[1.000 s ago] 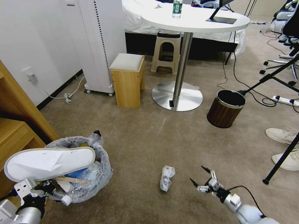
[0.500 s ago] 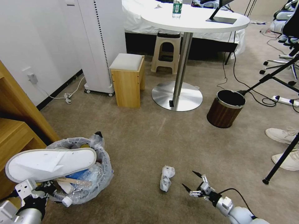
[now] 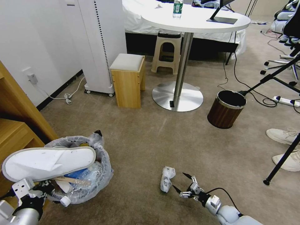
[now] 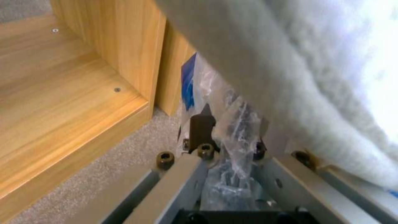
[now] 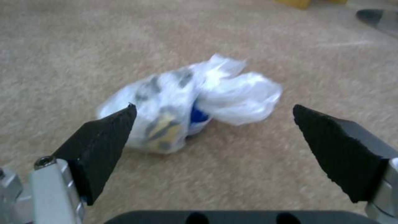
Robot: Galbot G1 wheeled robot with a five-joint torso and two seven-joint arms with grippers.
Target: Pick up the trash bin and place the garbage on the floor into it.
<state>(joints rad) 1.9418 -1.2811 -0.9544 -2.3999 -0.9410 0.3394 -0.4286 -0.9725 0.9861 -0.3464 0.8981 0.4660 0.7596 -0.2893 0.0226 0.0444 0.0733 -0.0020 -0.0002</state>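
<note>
Underfoot, beige carpet floor (image 3: 150, 137) runs through a room with a round white desk (image 3: 195, 18) on a steel pedestal, a wooden stool (image 3: 128, 79), and a brown wood-look bin (image 3: 226, 109) beside cables. At the lower left, the left claw (image 3: 47, 187) holds the trash bin (image 3: 90, 175) by its bagged rim; a white slipper (image 3: 50, 162) lies across the top. The left wrist view shows the pinch close up: crinkled liner (image 4: 232, 130) between the fingers, apparently clamped, wooden furniture (image 4: 62, 93) just beside. The right claw (image 3: 184, 184) hangs wide open just beside a white wad (image 3: 166, 178) on the carpet. Its wrist view reveals blue, yellow and dark print on the wad (image 5: 186, 102), between the black fingertips (image 5: 108, 130).
</note>
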